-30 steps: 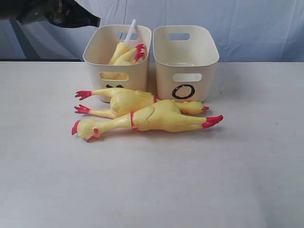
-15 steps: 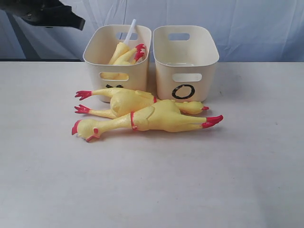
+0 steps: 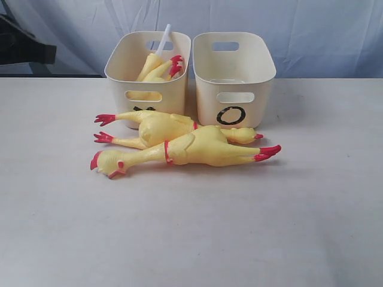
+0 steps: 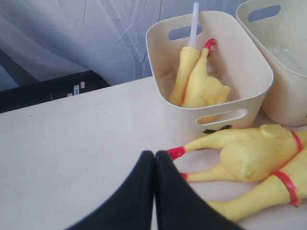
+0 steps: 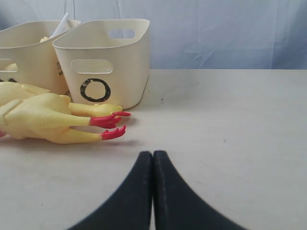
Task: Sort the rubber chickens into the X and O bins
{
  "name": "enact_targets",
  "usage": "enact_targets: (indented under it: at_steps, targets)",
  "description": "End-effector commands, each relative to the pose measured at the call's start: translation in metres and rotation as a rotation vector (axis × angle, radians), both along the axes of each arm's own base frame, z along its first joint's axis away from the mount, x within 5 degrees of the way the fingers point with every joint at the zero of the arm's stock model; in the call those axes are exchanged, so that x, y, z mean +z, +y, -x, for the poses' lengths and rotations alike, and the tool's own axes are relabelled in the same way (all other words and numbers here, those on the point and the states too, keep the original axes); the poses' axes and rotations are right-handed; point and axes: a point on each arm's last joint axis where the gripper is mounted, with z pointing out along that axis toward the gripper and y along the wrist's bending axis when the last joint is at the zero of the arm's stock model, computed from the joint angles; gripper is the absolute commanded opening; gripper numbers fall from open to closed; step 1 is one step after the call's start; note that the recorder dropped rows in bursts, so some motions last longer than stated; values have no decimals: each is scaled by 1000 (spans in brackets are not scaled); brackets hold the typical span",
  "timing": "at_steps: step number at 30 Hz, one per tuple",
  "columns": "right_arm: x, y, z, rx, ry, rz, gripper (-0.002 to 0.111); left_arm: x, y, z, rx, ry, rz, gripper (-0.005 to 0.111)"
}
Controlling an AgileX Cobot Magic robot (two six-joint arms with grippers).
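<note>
Nearest the camera, the table (image 3: 191, 239) lay bare across its whole front, leaving wide open room to approach from either side. Both pincers were over this surface. The left gripper (image 4: 154, 156) had its jaws pressed together and held nothing, and the right gripper (image 5: 152, 156) was equally closed and empty. Of the left arm (image 3: 24, 48) only a dark part showed at the far left edge of the exterior view, well apart from the toys.

Further in, two whole rubber chickens were not yet sorted. The front chicken (image 3: 203, 146) lay on its side with its head to the left and its red feet to the right. The rear chicken (image 3: 158, 125) lay the other way round and touched it along the body. Their overlap would probably make a clean single pick awkward, and the free ends looked like the easiest places to grasp.

Just behind them stood the two tubs, side by side and almost touching. The X bin (image 3: 116, 63), its mark mostly hidden by the rear chicken, already held the broken chicken pieces (image 3: 157, 69) and a white tube (image 3: 164, 37) sticking up past the rim. The O bin (image 3: 263, 84) appeared empty. The job therefore seemed about a third done. The rims stood high, so any drop would need to clear them. Behind the tubs hung a pale backdrop (image 3: 323, 36).
</note>
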Motion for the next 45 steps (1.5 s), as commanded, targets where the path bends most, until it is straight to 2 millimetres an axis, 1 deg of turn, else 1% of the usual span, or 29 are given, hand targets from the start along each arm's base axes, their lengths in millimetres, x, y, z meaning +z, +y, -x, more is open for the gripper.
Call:
enact_targets:
  at_steps: [1, 5, 13, 16, 20, 22, 23, 27, 30, 35, 37, 40, 43, 44, 45]
  targets:
    - [0, 1, 0, 6, -7, -12, -1, -2, 10, 37, -15, -66, 39, 0]
    - [0, 1, 0, 6, -6, -18, -1, -10, 19, 67, -26, -127, 60, 0]
    - [0, 1, 0, 6, -6, -18, -1, -31, 35, 122, -33, -227, 123, 0]
    - [0, 1, 0, 6, -6, -18, -1, -34, 40, 139, -29, -266, 172, 0]
    - [0, 1, 0, 5, -9, -12, -1, -37, 48, 161, -26, -324, 190, 0]
    - [3, 0, -1, -2, -48, -16, -1, -37, 52, 171, -22, -353, 196, 0]
    - [5, 0, -1, -5, -67, -32, -1, -37, 54, 175, -20, -360, 198, 0]
    - [13, 1, -2, -19, -121, -218, -1, -37, 61, 194, -8, -398, 212, 0]
    - [18, 0, -2, -34, -160, -294, -1, -41, 67, 206, 6, -406, 198, 0]
    - [26, -4, -2, -64, -241, -344, -1, -52, 71, 218, 1, -477, 214, 0]
    - [31, -7, -2, -87, -304, -353, -1, -53, 71, 219, -3, -495, 219, 0]
    - [35, -9, -2, -104, -354, -360, -1, -53, 71, 219, -5, -499, 224, 0]
    - [45, -14, 0, -145, -472, -378, -1, -53, 70, 218, -9, -505, 234, 0]
    - [48, -16, 1, -158, -512, -399, -1, -52, 70, 218, -11, -505, 239, 0]
    - [52, -18, 3, -168, -549, -464, -1, -52, 70, 219, -11, -505, 241, 0]
